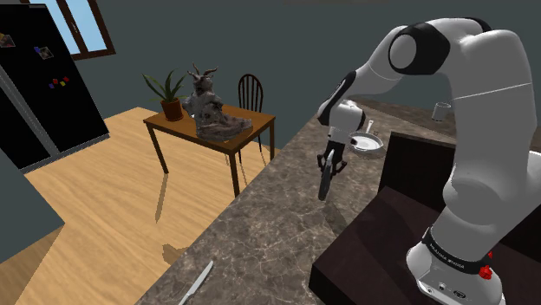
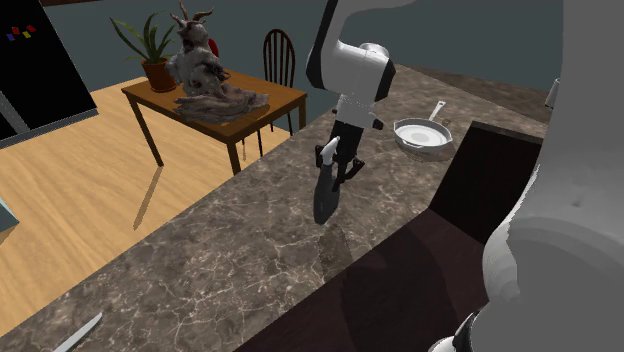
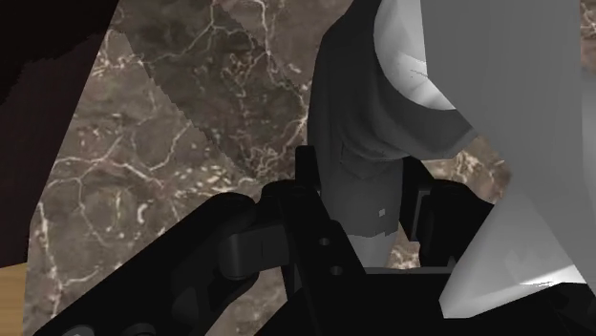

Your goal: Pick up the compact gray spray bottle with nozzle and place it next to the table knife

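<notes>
Presently the gripper [image 2: 340, 168] is closed on the gray spray bottle [image 2: 324, 198], which it grips near the top. The bottle hangs roughly upright over the brown marbled worktop [image 2: 230, 270], at mid-frame in the second exterior view. The wrist view confirms the clasp: black fingers [image 3: 310, 186] bear on either side of the bottle body. The table knife [image 1: 197, 283] lies on the worktop at the shoulder view's bottom edge, left of centre, well apart from the bottle. A white frying pan [image 2: 420, 133] sits on the worktop in the second exterior view's upper right.
</notes>
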You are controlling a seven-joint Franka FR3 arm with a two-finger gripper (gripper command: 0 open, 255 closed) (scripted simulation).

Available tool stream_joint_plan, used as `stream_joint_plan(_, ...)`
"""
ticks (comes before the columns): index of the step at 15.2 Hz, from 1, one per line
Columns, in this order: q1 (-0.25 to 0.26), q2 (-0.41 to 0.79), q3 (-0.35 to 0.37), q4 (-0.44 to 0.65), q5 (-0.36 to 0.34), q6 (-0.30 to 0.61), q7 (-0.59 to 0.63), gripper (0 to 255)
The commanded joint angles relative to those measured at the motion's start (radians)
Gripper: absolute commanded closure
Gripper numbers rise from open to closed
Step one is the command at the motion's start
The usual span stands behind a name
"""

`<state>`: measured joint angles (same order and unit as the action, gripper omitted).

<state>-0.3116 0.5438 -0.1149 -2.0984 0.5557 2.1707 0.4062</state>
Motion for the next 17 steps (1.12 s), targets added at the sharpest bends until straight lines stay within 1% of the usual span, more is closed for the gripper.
stream_joint_plan(1, 0.003, -0.027, -0.005, -0.009, -0.009, -0.017, 0.011, 255)
stream_joint_plan(17, 0.016, -0.209, -0.033, -0.030, -0.076, -0.157, 0.096, 255)
